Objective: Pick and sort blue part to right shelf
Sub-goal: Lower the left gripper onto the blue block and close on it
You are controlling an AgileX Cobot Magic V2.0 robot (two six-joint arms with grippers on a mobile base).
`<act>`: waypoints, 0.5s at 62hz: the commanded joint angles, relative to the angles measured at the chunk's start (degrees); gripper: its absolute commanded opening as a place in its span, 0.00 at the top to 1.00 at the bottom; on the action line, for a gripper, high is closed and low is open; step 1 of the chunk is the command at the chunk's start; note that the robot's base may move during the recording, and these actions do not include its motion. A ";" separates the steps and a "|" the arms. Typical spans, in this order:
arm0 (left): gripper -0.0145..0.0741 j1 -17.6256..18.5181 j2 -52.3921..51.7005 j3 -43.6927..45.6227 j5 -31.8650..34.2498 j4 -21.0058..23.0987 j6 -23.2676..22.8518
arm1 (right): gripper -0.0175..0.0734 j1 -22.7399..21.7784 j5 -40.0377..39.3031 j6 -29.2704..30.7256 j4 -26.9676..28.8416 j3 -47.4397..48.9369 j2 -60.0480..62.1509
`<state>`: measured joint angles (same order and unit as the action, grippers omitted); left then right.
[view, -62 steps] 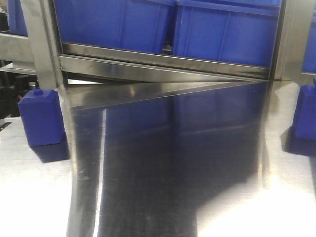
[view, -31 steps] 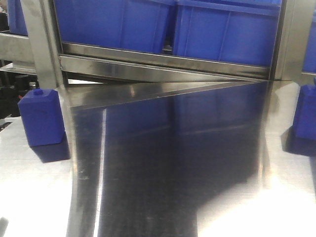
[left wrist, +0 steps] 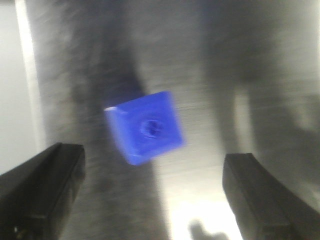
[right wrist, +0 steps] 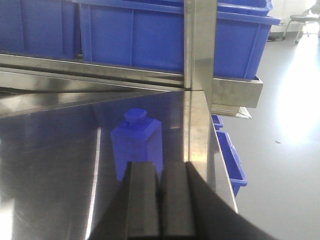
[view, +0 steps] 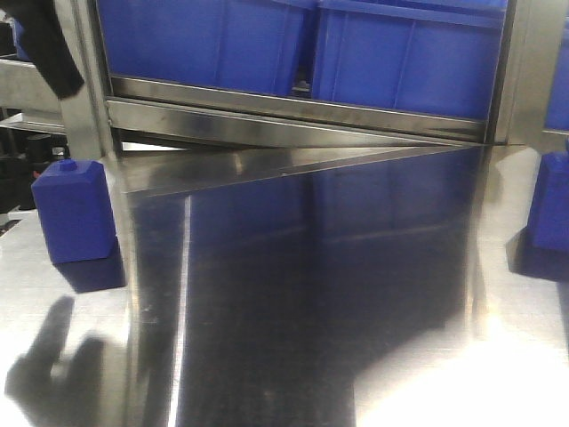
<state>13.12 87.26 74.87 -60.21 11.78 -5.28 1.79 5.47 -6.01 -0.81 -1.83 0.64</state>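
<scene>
Blue part (left wrist: 145, 127) upright, knob up; left claw (left wrist: 154, 165) spread wide above

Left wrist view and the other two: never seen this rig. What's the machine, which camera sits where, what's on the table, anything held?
It is a two-armed robot on a mobile base. The front view looks across a steel tabletop at the shelf straight ahead, which carries blue bins. A small blue part stands at the left and a second blue part at the right edge. The left wrist view comes from a camera on the left arm, looking down. There the left gripper is open above the blue part, clear of it; the picture is blurred. The right wrist view looks past the right gripper, shut and empty, at what seems to be the second blue part. Nothing is held.
</scene>
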 commanded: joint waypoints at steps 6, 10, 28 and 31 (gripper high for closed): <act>0.15 4.22 3.07 6.10 -0.40 -7.75 -10.47 | 0.77 -0.25 -4.53 0.26 0.06 1.27 1.18; 0.15 5.03 5.20 7.27 -0.31 -7.52 -10.73 | 0.77 -0.25 -4.53 0.26 0.06 1.27 1.18; 0.15 5.91 11.71 8.05 0.08 -7.02 -17.11 | 0.77 -0.25 -4.58 0.26 0.06 1.27 1.18; 0.15 5.91 12.38 8.05 0.32 -7.02 -17.11 | 0.77 -0.25 -4.58 0.26 0.06 1.27 1.18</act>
<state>18.65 101.20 81.18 -61.34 4.44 -21.01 1.79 5.47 -6.01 -0.81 -1.83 0.64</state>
